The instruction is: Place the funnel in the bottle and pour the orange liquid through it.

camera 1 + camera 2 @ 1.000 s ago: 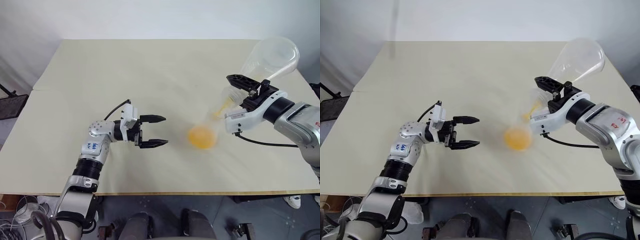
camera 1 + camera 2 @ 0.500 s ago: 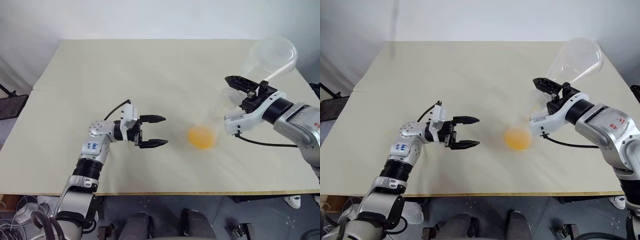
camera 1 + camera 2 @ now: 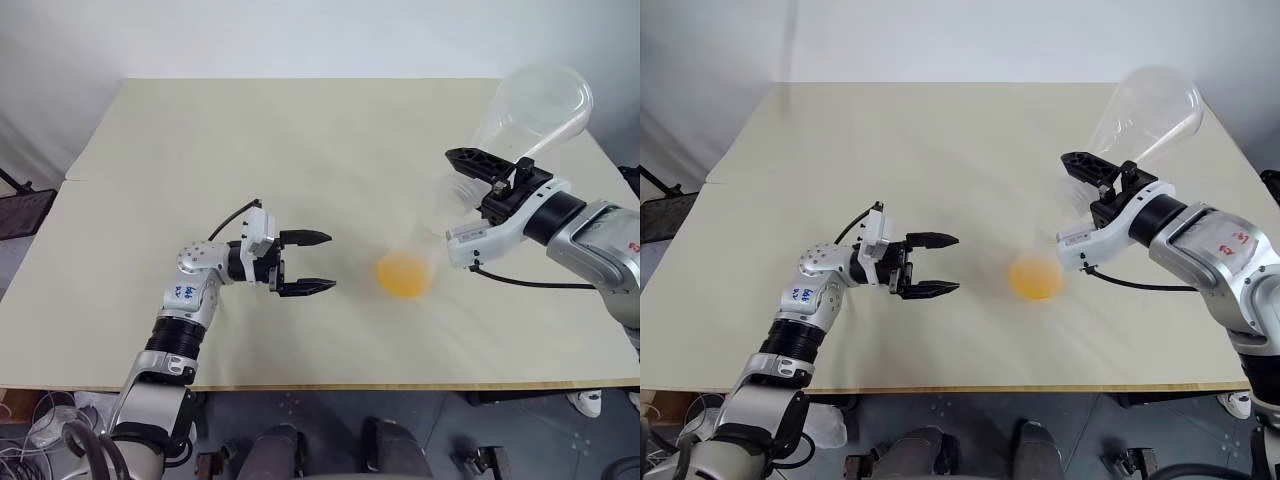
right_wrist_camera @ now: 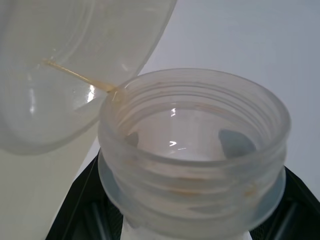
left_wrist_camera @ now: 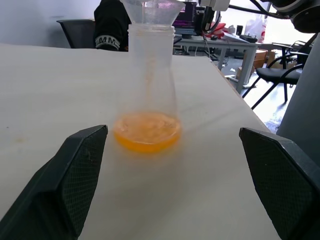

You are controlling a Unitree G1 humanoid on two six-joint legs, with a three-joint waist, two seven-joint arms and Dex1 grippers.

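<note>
The left gripper [image 3: 318, 262], left of the middle, hangs with its fingers wide apart and holds nothing. In the middle stands the bottle [image 5: 148, 90] with the funnel [image 5: 151, 10] in its neck and the orange liquid [image 3: 403, 274] pooled at its bottom. At the upper right, the right gripper [image 3: 470, 180] squeezes the neck of a tipped pouring flask [image 3: 535, 105].

The pouring looks almost done. Next, the flask should be put down gently.

A second ago an orange stream was falling; now it is only a thin trickle.
</note>
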